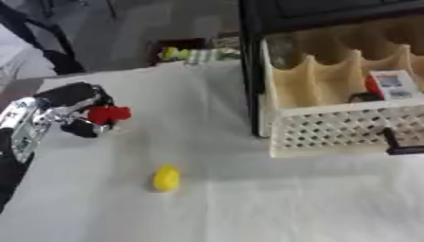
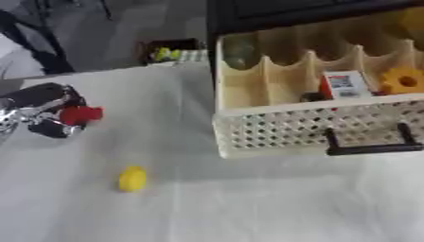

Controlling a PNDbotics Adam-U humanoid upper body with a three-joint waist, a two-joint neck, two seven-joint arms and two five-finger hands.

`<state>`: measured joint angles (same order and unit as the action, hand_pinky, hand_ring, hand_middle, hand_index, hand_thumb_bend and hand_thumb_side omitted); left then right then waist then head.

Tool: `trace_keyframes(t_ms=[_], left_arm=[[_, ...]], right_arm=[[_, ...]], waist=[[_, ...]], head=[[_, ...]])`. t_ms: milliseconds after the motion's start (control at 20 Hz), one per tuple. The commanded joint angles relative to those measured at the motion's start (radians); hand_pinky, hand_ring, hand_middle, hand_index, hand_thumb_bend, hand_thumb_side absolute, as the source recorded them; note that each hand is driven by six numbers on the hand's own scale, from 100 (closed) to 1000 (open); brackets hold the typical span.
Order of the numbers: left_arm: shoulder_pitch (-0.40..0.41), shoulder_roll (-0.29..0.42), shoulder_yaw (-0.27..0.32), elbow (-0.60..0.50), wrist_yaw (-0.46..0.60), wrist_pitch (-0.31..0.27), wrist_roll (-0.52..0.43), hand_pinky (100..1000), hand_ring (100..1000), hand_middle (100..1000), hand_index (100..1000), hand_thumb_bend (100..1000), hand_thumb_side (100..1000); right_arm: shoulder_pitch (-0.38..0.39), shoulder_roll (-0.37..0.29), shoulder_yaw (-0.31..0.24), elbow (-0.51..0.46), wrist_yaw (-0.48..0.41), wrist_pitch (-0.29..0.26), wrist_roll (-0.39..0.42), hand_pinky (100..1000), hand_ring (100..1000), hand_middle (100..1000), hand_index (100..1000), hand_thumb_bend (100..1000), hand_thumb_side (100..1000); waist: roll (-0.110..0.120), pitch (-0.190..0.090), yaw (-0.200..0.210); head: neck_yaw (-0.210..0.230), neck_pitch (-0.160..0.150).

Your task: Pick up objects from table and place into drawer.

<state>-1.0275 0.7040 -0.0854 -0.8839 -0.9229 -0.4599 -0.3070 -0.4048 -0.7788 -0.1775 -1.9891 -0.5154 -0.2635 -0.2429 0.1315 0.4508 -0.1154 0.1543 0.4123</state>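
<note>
Left hand (image 1: 70,111) grips red object (image 1: 109,114); yellow object (image 1: 166,178) lies nearby

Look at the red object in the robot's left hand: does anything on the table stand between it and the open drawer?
Nothing visible does. The left hand pinches the red object, and only bare white table lies between it and the drawer. The yellow object sits nearer the camera, off that path.

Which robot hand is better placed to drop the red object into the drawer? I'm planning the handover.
Left. The left robot hand already pinches the small red object; no right hand shows. The cream perforated drawer stands open to its right.
</note>
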Motion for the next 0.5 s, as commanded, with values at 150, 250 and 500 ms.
trace_keyframes(t_ms=[150,250,500], left_arm=[[-0.012,0.056,-0.008,-0.059,0.084,-0.012,-0.029,331,437,350,606,100,262],[-0.012,0.061,-0.014,-0.088,0.127,-0.020,-0.045,317,426,339,593,100,256],[-0.012,0.070,-0.037,-0.203,0.274,-0.038,-0.105,293,410,328,578,100,249]], right_arm=[[-0.007,-0.012,-0.003,-0.011,-0.021,0.011,-0.003,750,737,393,635,194,784],[-0.006,-0.011,0.000,-0.011,-0.025,0.014,-0.003,750,736,394,635,177,783],[-0.009,-0.006,0.016,-0.011,-0.036,0.031,0.006,750,736,394,635,175,782]], waist=[[-0.014,-0.047,0.008],[-0.018,-0.058,0.013],[-0.018,-0.088,0.004]], head=[[-0.008,0.012],[-0.015,0.018],[-0.029,0.036]])
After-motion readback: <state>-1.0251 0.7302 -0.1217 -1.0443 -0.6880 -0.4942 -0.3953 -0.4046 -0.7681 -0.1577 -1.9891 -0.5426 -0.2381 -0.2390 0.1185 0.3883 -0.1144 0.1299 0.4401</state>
